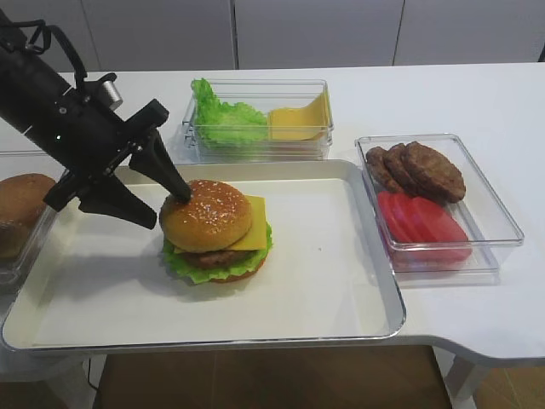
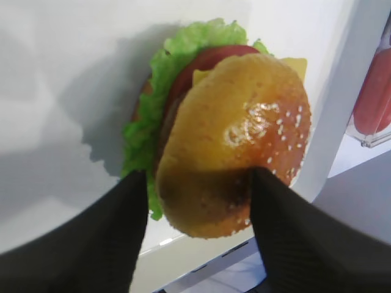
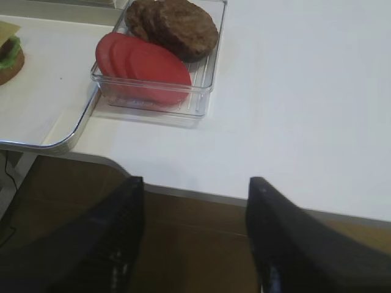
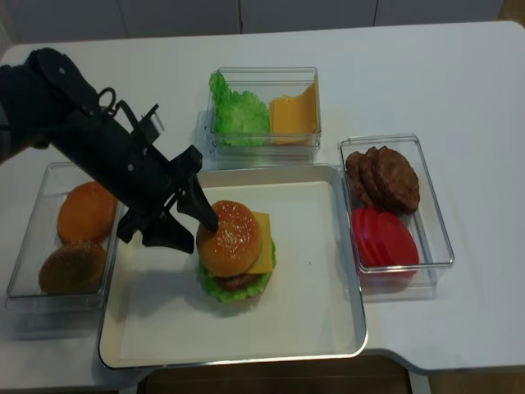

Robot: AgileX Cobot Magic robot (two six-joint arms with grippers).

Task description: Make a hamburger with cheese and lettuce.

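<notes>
The hamburger [image 1: 217, 230] stands near the middle of the metal tray [image 1: 341, 298]. It is stacked: sesame top bun [image 4: 232, 238], yellow cheese [image 1: 254, 226] with a corner poking out to the right, patty, frilly lettuce [image 1: 200, 271] and base bun. My left gripper [image 1: 169, 210] reaches in from the left, open, its fingers on either side of the top bun's near edge. In the left wrist view a thin gap shows between the left finger [image 2: 122, 226] and the bun [image 2: 232, 140]. My right gripper [image 3: 195, 181] hangs open over the table's front edge, holding nothing.
A clear box with spare lettuce and cheese slices [image 1: 255, 119] stands behind the tray. Another box with brown patties and red tomato slices [image 1: 438, 196] stands to the tray's right. On the left a box holds buns [image 4: 74, 238].
</notes>
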